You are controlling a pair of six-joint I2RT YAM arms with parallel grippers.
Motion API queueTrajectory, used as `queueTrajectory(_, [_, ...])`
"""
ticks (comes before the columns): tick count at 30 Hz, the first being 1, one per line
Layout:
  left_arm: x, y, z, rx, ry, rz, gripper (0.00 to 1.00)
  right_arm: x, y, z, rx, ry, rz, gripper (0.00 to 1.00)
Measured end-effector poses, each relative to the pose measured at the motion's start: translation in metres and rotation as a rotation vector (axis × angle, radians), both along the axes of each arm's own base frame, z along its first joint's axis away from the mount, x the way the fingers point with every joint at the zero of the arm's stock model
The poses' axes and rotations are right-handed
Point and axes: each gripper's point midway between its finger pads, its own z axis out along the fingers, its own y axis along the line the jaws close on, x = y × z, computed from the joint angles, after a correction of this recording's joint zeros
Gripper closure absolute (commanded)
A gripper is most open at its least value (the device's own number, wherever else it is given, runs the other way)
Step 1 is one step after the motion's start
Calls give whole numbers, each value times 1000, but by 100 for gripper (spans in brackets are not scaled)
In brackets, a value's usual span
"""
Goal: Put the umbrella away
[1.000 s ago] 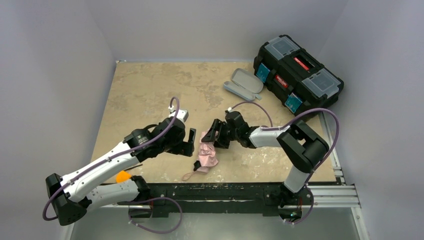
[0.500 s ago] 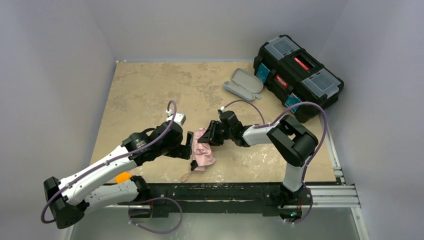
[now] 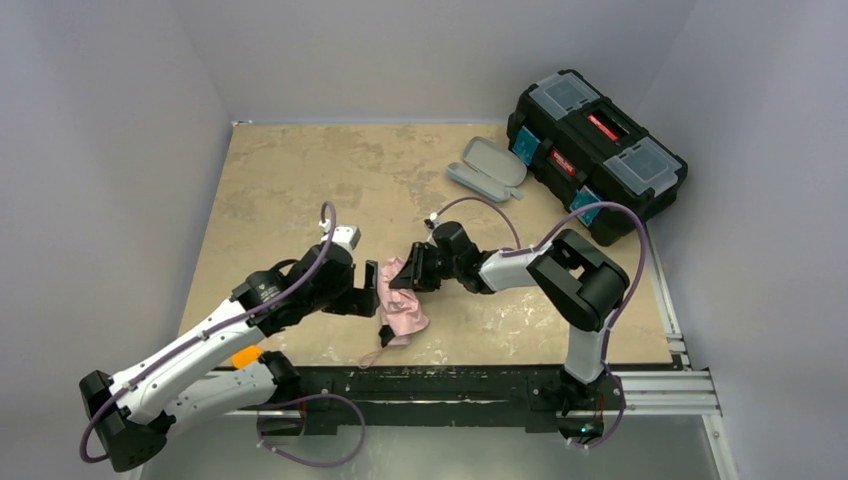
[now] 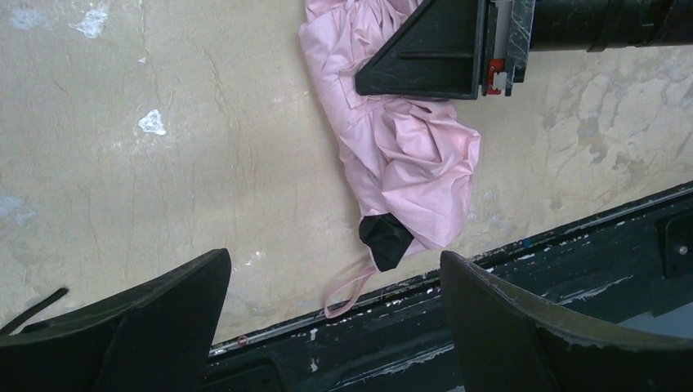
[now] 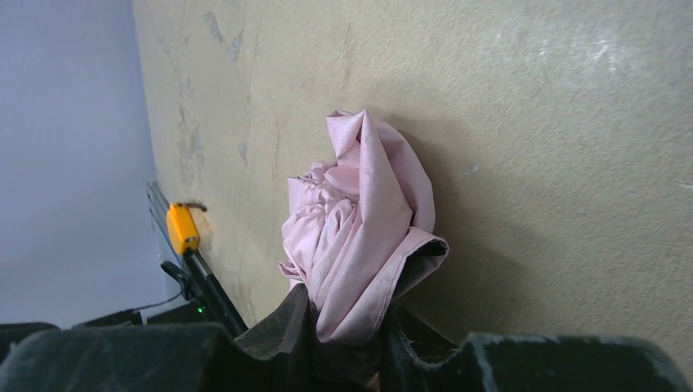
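- Two claws are mine, and both are over the near middle of the table (image 3: pixel 290 180), the right one low and the left one higher, facing each other with the umbrella (image 3: pixel 405 308) between them.
- My right claw (image 3: pixel 402 276) has closed down to a narrow gap on the far end of the umbrella; from its own wrist I see pink fabric (image 5: pixel 359 229) bunched up and pinched between the two fingers (image 5: pixel 286 314).
- My left claw (image 3: pixel 370 290) gapes as wide as it goes and grips nothing; its fingers (image 4: pixel 163 318) frame the bundle from the left without touching it.
- Folded and crumpled, the umbrella (image 4: pixel 409 155) lies on the tabletop close to the front edge, its canopy a loose pink wad.
- At its near end a black end (image 4: pixel 386 239) pokes out of the fabric, and a thin pink strap (image 4: pixel 347 287) loops from there toward the table's front rail.
- Well apart, at the far right corner, stand a black toolbox (image 3: pixel 595 135) and, just beside it, an open grey case (image 3: pixel 490 165).
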Motion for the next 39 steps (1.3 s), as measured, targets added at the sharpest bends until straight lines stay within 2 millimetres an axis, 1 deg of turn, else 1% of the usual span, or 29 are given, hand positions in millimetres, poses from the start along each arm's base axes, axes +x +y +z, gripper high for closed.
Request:
queueTrajectory(4, [3,3,4,-30,5,21,2,-9,0,7,-6,-14,86,100])
queueTrajectory(6, [7,4,12,-56,-2,33,2,-13,-2,13,-8,-18,128,100])
queueTrajectory(8, [10,6,21,-90,-15,48,2,-15,-3,25,7,-32,164,100])
queueTrajectory(10, [16,9,34,-133,-35,68,2,-14,0,47,51,-62,202,100])
queueTrajectory(13, [22,12,54,-218,-67,94,2,-11,5,90,148,-128,254,100])
queueTrajectory(15, [24,13,62,-266,-78,100,3,-12,6,121,215,-176,291,100])
queueTrajectory(16, [25,13,66,-292,-82,101,3,-13,6,133,239,-196,304,100])
queueTrajectory(20, [29,5,84,-397,-108,72,7,-20,7,183,339,-288,367,100])
queueTrajectory(23, [31,-6,99,-483,-130,34,7,-27,7,208,393,-335,405,100])
queueTrajectory(25, [32,-14,108,-536,-139,11,10,-31,7,219,420,-358,424,100])
queueTrajectory(27, [35,-20,115,-576,-148,-10,13,-32,7,224,435,-367,431,100])
queueTrajectory(29, [37,-25,120,-601,-152,-23,15,-34,7,228,448,-369,441,100])
queueTrajectory(32, [41,-29,124,-619,-158,-30,15,-35,7,231,461,-377,444,100])
queueTrajectory(35, [42,-28,124,-617,-164,-22,13,-32,6,237,455,-417,425,100])
queueTrajectory(38, [41,-19,123,-589,-186,6,12,-22,4,246,419,-525,369,100])
queueTrajectory(39, [41,-15,123,-576,-197,20,12,-17,2,250,403,-586,339,100])
